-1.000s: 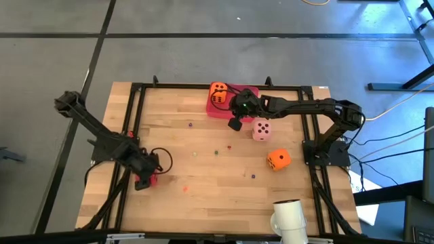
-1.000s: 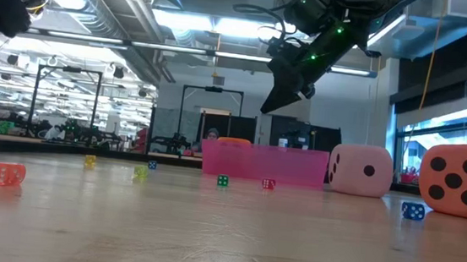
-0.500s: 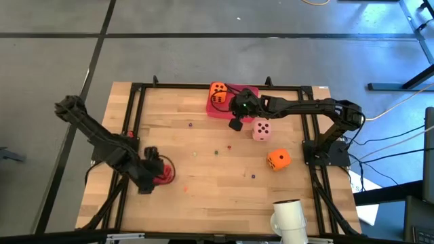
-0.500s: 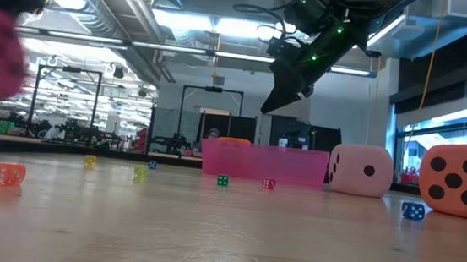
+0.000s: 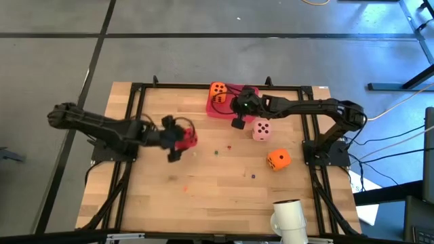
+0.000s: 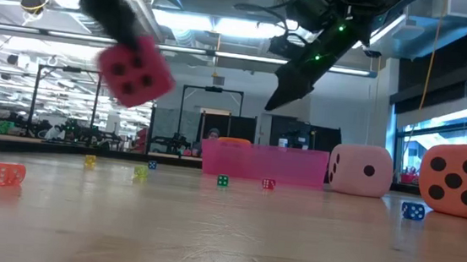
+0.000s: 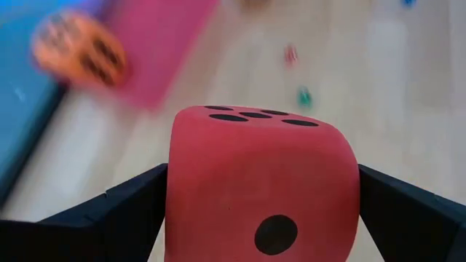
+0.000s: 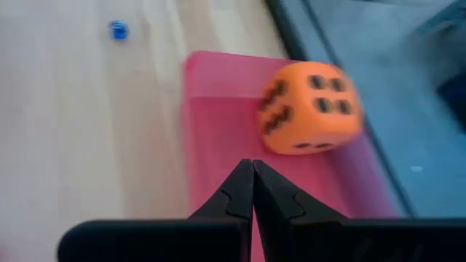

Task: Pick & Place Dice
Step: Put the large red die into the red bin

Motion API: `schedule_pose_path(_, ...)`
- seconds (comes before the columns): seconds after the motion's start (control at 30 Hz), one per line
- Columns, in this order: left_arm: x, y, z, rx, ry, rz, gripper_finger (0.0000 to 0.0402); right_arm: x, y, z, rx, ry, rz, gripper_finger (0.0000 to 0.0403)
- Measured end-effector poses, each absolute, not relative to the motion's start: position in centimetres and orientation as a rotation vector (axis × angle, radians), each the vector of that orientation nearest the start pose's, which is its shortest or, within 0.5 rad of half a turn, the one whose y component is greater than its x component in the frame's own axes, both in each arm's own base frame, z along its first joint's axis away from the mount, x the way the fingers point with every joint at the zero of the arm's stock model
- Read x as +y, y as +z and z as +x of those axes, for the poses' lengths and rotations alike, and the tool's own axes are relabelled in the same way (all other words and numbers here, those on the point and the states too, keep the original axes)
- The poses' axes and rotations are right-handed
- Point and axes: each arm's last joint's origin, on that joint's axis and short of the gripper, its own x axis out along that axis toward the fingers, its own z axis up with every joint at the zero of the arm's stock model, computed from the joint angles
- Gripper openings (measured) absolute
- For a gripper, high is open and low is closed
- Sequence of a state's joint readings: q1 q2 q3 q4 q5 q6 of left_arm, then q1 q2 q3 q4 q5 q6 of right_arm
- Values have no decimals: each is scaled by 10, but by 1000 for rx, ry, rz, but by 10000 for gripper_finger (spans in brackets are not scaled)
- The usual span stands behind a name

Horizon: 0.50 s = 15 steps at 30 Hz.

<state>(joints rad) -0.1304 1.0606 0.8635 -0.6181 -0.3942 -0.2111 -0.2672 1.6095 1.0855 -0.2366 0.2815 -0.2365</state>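
Observation:
My left gripper (image 5: 182,137) holds the red die (image 5: 188,137), which hangs well above the table (image 6: 135,70) left of centre. My right gripper (image 5: 237,123) is shut and empty, raised over the near edge of the flat pink tray (image 5: 234,107). It also shows in the low view (image 6: 280,99). One orange die (image 5: 218,92) rests on the tray's far left corner (image 8: 309,109). The pale pink die (image 5: 262,129) and the second orange die (image 5: 277,159) rest on the table to the right. My left gripper pinches the red die by two opposite faces (image 7: 178,196), one finger (image 7: 109,215) on each side. The fingers come slanting down from the table's left. The die is lifted clear of the table and sits tilted (image 6: 135,70).
Tiny coloured dice (image 6: 8,174) are scattered over the wooden table. A black frame rail (image 5: 203,86) runs round the table's edges. A white cylinder (image 5: 288,218) stands at the near right edge. Open wood lies between the red die and the tray.
My left gripper has carried the red die from the table's near left corner up and toward the far right, toward the tray. The die has gone from low near the table to lifted well clear. My right gripper has stayed over the tray's near edge.

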Motion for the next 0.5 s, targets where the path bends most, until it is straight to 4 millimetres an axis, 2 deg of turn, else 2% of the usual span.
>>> schedule_pose_path(0.27, 41, 294, 236, 525, 446, 200, 400, -97, 251, 315, 801, -490, -242, 9)
schedule_pose_path(0.37, 64, 290, 248, 491, 424, 234, 400, -97, 252, 315, 801, -487, -251, 9)
schedule_pose_path(0.5, 98, 275, 264, 458, 392, 219, 400, -100, 252, 314, 803, -489, -255, 9)
